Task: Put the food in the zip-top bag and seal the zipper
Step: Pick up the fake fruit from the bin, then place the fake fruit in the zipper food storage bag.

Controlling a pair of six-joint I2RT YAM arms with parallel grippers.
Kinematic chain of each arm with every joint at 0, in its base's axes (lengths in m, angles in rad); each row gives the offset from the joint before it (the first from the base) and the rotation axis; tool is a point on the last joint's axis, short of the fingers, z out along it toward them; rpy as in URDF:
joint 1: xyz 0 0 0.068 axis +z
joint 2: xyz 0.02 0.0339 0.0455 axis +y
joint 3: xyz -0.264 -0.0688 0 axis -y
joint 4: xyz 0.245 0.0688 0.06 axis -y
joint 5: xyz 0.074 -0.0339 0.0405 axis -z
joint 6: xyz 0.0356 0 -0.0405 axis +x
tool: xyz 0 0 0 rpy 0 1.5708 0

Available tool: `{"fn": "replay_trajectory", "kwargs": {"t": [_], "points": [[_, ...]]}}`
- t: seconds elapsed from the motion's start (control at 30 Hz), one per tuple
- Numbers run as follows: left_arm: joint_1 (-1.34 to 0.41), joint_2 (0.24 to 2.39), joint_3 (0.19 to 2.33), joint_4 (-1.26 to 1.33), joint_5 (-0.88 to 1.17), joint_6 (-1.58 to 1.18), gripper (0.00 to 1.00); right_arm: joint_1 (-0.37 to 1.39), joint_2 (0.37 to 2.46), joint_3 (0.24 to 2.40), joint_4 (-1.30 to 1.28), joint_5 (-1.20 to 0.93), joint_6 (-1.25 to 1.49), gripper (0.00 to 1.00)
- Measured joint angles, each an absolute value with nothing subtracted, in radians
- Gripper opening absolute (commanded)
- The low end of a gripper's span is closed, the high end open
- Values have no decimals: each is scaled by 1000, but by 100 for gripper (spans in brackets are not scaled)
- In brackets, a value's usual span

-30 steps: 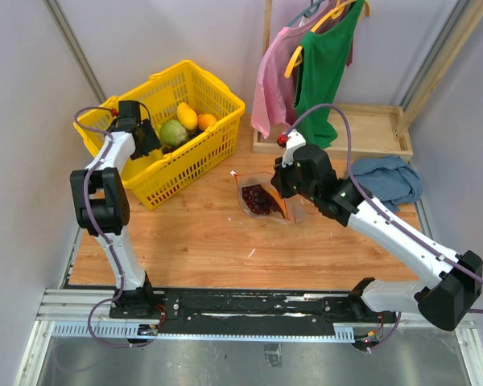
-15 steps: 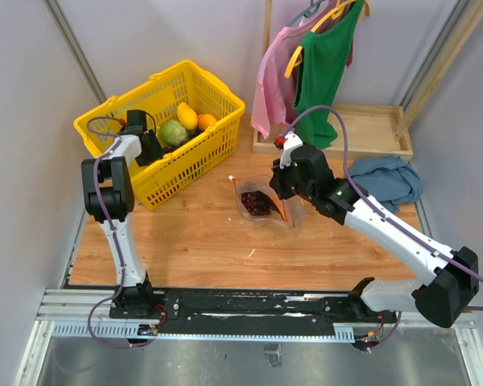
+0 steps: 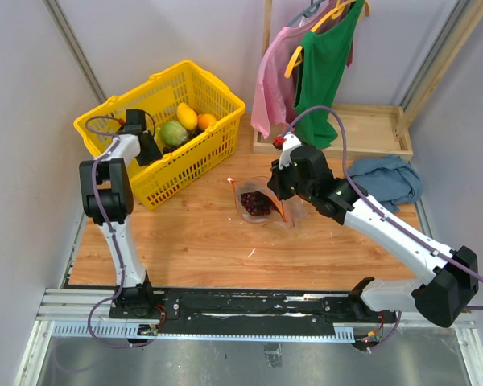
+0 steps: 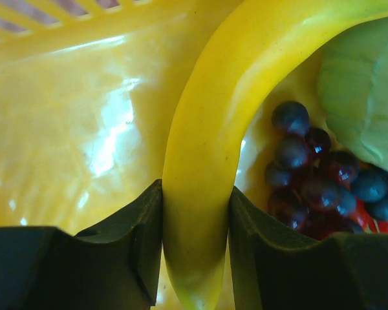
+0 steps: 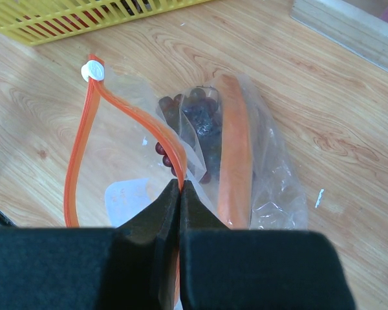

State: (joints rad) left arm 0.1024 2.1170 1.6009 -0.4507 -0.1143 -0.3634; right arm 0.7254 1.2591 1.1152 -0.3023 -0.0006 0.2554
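Dipping lower into the yellow basket (image 3: 189, 165), the left gripper (image 4: 196, 213) now pinches the curved yellow piece (image 4: 200, 129) beside grapes (image 4: 317, 187); the outstretched right gripper (image 5: 180, 194) clamps the zipper (image 5: 74, 161), zip-top bag (image 5: 271, 187) lying on the table (image 3: 193, 241)

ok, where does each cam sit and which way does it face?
Top external: fixed above and behind the bases, looking down on the table; both arms show, left tool in the yellow basket, right tool at the zip-top bag.
Left wrist: on the left wrist, looking into the basket; its fingers against both sides of a curved yellow piece.
Right wrist: on the right wrist, looking down at the bag; its fingers shut on the zipper.
Shared: top and right wrist both show the bag; top and left wrist, the basket.
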Motion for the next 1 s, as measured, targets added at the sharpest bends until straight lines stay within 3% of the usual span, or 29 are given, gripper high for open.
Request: {"fn": "replay_trajectory", "kwargs": {"t": [0.1,0.63,1.0], "points": [[102,2056,1586,-489,-113,-364,1,725,1259,1115,-303,-1,255,1],[73,1634,1496,-595,-62,-369,0,725,1259,1115,-304,-4,256,1],[-194,1272,1348,-560,-46,-303,0,725,1264,1115,-311,0,256,1]]}}
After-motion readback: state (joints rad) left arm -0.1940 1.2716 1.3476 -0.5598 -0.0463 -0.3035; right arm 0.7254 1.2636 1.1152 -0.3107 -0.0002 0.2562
